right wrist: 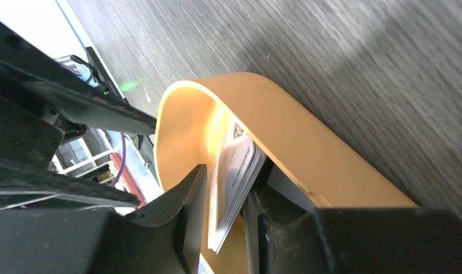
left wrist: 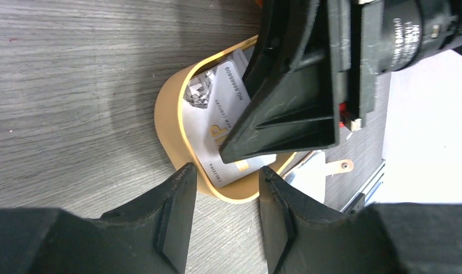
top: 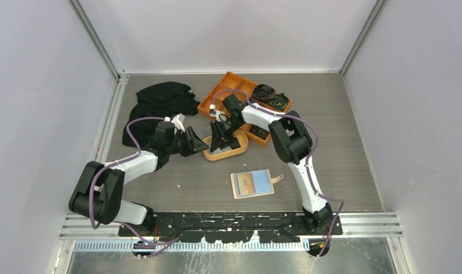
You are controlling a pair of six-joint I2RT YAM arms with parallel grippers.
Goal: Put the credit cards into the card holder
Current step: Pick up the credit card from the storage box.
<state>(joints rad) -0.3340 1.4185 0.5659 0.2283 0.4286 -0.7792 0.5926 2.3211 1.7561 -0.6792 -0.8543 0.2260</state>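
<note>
Right jaws: part open, closing on a thin sheaf of white cards [right wrist: 235, 171], across the faces, down inside the dish [right wrist: 297, 131]
Left jaws: open, empty, just beside the dish rim
Cards: tilted in the orange dish, print showing. Judged light, stiff and slick, so a sheaf may fan or slip. Best held flat-faced near one short edge, leaving the far edge free for a slot
Holder [top: 252, 184]: open on the counter [top: 342, 148], well apart from the dish, light blue card on one half. Judged soft and light, may slide under a push
Beyond: divided tray [top: 216, 96], black cloth [top: 160, 103]
</note>
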